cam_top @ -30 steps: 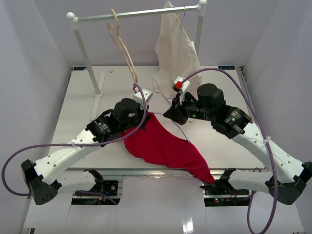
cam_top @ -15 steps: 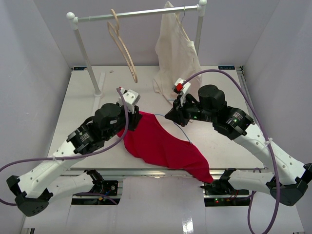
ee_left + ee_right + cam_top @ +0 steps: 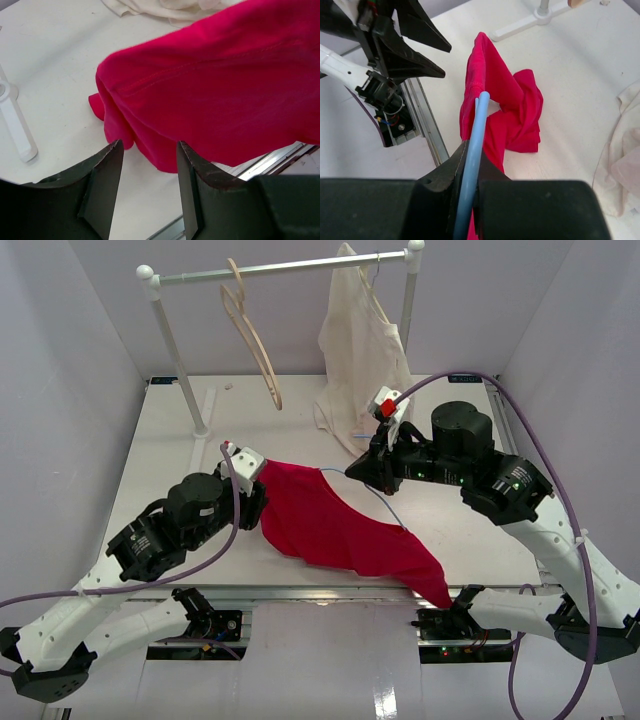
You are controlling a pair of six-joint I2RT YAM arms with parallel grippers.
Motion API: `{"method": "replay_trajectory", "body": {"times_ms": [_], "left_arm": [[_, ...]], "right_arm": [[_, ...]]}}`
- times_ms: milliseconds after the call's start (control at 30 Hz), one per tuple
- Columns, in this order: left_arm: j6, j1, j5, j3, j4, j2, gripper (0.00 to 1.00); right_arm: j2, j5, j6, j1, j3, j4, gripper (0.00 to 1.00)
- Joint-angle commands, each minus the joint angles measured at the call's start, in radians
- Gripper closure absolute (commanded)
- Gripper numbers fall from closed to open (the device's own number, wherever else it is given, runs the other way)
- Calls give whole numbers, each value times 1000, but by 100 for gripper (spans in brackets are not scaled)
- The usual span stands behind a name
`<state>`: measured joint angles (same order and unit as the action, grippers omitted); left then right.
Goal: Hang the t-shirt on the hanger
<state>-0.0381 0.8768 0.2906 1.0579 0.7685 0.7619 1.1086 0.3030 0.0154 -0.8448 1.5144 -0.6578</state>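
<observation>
Cloth fills the middle of the overhead view: the t-shirt (image 3: 335, 525) hangs in the air over the counter (image 3: 180, 440), running from its centre toward the near right corner, where one end droops over the near edge. The left end effector (image 3: 256, 500) sits at the shirt's left end. The right end effector (image 3: 362, 470) is at its far side, with the thin blue hanger (image 3: 385, 506) slanting across the red fabric. A rack along the far edge carries a wooden hanger (image 3: 255, 355) and a cream garment (image 3: 360, 345). At the left wrist, the left end effector (image 3: 150, 147) is released – fingers (image 3: 102, 185) apart, nothing between them – with the t-shirt (image 3: 225, 100) bunched just beyond. At the right wrist, the right end effector (image 3: 470, 167) is clenched on the hanger (image 3: 479, 125), whose wire reaches up to a raised fold of the t-shirt (image 3: 495, 95).
</observation>
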Motion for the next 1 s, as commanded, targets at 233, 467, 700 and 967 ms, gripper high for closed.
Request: {"method": "replay_trajectory", "body": {"times_ms": [233, 467, 700, 967], "left_arm": [[32, 1, -27, -48, -101, -5, 43], [-7, 2, -84, -57, -186, 27, 64], [-64, 2, -77, 19, -146, 48, 100], [-139, 2, -11, 98, -95, 21, 100]], "right_arm": [[-38, 97, 12, -1, 65, 26, 92], [-44, 99, 19, 0, 29, 58, 92], [-55, 34, 0, 0, -9, 55, 92], [-27, -75, -58, 0, -73, -7, 92]]}}
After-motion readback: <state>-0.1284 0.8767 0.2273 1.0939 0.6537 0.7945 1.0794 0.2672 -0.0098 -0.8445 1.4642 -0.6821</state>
